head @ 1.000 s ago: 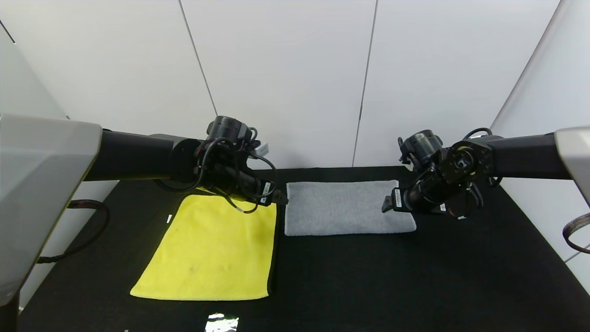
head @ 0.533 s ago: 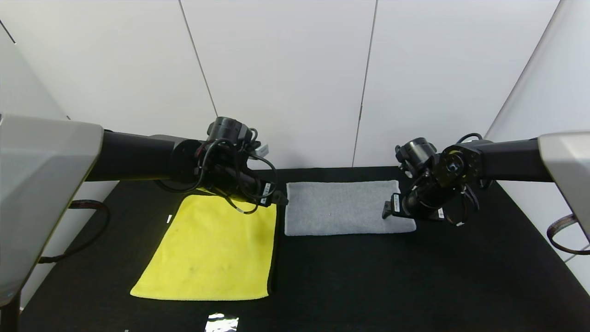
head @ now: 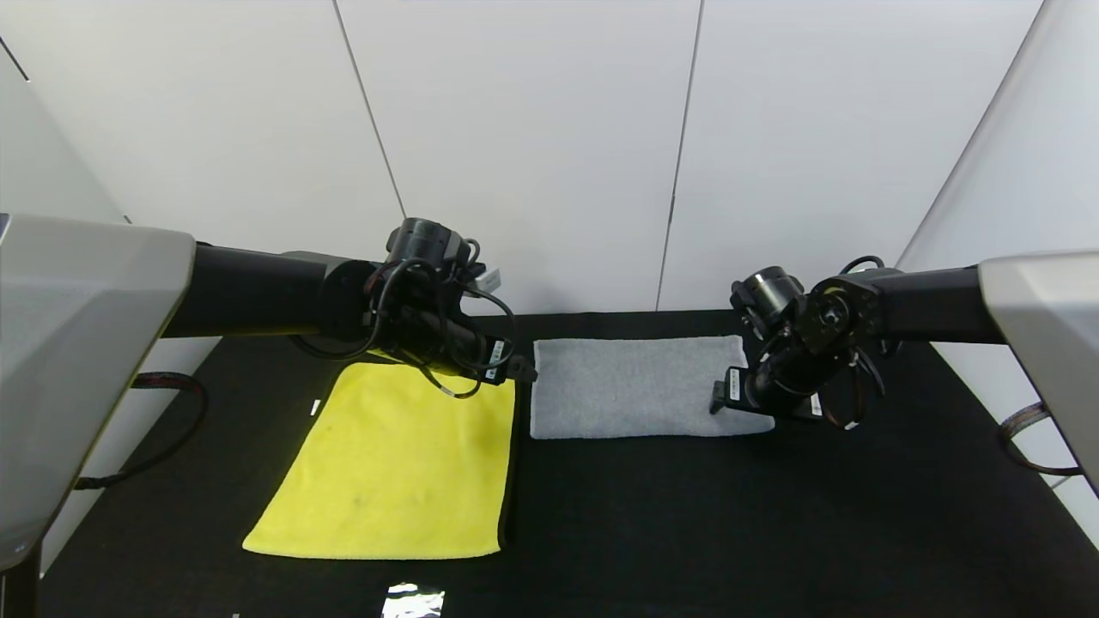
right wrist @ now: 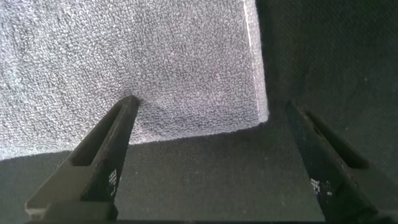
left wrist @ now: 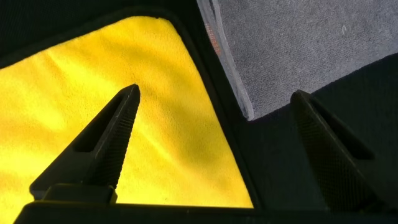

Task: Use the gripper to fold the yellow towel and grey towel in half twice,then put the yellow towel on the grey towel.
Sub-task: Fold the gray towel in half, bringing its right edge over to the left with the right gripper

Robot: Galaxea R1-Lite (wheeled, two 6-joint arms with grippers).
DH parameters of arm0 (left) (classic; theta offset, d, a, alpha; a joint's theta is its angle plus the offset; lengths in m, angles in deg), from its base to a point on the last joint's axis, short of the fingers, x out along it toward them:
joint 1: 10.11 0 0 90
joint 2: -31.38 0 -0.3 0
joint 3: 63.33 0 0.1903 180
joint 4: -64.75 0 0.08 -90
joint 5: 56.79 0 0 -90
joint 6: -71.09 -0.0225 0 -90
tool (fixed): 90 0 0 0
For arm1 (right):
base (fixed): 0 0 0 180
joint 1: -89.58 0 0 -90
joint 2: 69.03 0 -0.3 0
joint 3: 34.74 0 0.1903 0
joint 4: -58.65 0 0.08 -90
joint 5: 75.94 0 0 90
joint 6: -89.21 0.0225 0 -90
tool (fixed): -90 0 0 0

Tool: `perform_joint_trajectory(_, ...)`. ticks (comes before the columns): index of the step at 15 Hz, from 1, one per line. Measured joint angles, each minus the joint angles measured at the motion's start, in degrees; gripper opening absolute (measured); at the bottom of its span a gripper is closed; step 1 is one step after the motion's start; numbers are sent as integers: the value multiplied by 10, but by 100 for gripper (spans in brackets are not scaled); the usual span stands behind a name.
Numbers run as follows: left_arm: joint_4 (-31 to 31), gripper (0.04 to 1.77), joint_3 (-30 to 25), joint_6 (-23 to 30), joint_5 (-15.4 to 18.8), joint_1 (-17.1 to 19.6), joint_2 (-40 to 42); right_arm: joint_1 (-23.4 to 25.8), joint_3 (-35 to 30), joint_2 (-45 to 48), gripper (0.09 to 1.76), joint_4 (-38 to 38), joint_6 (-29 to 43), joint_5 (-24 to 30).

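The yellow towel (head: 395, 463) lies flat and spread on the left half of the black table. The grey towel (head: 631, 386) lies as a thicker rectangle to its right, farther back. My left gripper (head: 522, 371) hovers open over the yellow towel's far right corner, spanning the dark gap between the two towels. In the left wrist view the left gripper (left wrist: 216, 93) has the yellow towel (left wrist: 174, 143) under one finger side and the grey towel (left wrist: 286, 50) beyond. My right gripper (head: 719, 400) is open at the grey towel's near right corner; the right wrist view shows the right gripper (right wrist: 211, 103) over the grey towel (right wrist: 124, 50) corner.
A black cloth covers the table (head: 773, 515), with white walls close behind and on both sides. A shiny scrap (head: 412, 601) lies at the front edge and a small white bit (head: 315, 407) left of the yellow towel. Cables hang at both outer sides.
My right arm has moved lower, bringing its gripper toward the grey towel's near right corner. The left arm and both towels have not moved.
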Motion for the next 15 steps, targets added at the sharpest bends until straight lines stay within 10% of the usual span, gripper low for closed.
perform_joint_trajectory(11, 0, 172, -1, 0, 0, 0, 1, -20, 25, -21, 170, -10, 23, 0)
perform_joint_trajectory(15, 0, 172, -1, 0, 0, 0, 2, -20, 35, -25, 110, -16, 22, 0)
